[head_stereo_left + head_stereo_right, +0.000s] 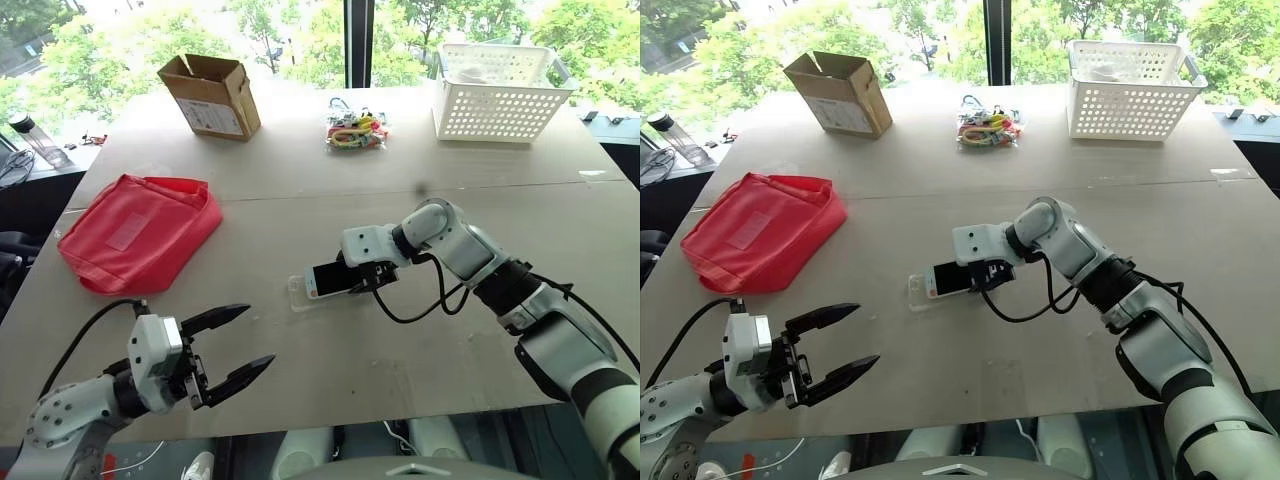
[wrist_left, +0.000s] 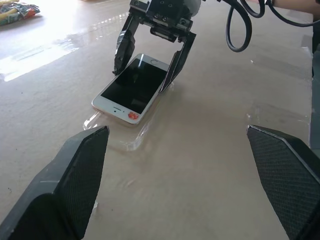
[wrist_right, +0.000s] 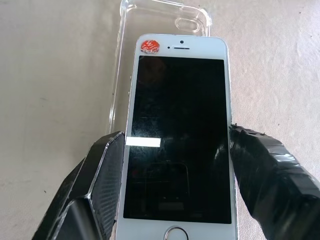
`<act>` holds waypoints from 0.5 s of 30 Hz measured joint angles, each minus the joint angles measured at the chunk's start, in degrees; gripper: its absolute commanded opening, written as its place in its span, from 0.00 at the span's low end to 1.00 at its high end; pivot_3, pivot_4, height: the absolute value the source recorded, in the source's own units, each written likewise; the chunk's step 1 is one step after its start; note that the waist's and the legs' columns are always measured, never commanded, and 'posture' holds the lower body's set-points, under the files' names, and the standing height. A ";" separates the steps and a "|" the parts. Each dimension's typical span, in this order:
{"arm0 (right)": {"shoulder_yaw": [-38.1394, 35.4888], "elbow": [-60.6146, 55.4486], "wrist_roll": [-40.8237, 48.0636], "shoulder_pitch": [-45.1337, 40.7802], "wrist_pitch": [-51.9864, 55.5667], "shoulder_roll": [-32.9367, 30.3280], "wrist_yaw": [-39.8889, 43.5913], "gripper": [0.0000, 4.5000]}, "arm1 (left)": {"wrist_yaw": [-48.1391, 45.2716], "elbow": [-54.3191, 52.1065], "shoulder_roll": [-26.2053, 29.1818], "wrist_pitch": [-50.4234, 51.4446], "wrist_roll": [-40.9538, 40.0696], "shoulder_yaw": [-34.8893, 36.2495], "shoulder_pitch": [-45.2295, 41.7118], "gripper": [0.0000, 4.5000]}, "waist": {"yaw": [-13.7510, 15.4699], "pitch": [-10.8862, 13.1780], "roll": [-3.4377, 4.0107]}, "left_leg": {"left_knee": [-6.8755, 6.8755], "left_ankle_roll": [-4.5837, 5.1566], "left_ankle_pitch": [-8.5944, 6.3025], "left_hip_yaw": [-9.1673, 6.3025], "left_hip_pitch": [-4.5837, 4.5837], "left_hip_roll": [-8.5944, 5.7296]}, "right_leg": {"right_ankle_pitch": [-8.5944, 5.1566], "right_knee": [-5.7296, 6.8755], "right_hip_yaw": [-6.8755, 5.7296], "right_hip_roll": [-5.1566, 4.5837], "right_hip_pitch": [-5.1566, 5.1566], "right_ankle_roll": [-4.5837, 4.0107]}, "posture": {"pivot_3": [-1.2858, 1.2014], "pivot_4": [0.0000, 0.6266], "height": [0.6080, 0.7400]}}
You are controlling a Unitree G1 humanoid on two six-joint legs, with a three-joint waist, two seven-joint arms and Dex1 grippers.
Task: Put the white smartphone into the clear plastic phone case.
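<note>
The white smartphone (image 3: 180,135), black screen up with a red sticker near its top end, lies slanted over the clear plastic phone case (image 3: 165,15) in the middle of the table. Its top end rests on the case (image 2: 125,140), which sticks out past it. My right gripper (image 1: 362,278) is shut on the phone's two long edges near the home button. Nearer the table's front left edge, my left gripper (image 1: 255,338) stands wide open and holds nothing, pointing at the phone (image 2: 132,87) from a distance.
A red pouch (image 1: 140,230) lies at the left. A cardboard box (image 1: 210,95), a bag of colourful items (image 1: 357,130) and a white basket (image 1: 500,90) stand along the far side. A black cable (image 1: 420,305) loops under my right wrist.
</note>
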 measured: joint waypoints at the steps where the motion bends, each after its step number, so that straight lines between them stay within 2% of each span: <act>1: -0.09 -0.01 0.02 0.00 0.27 0.07 0.18 0.62 | -0.02 0.05 0.00 -0.07 0.18 0.00 -0.10 1.00 | 0.00 0.00 0.00 | 0.00 0.00 0.00 0.00 0.00 0.00 | 0.00 0.00 0.00 0.00 0.00 0.00 | 0.52 0.24 0.95; 15: -0.84 -1.42 0.74 0.36 3.04 0.32 3.46 0.62 | -0.08 0.84 -0.48 -1.33 0.51 -0.44 -0.20 1.00 | 0.00 0.01 0.01 | -0.04 -0.02 -0.02 0.00 -0.01 0.01 | 0.00 -0.03 -0.01 -0.01 -0.02 0.00 | 0.52 0.24 0.95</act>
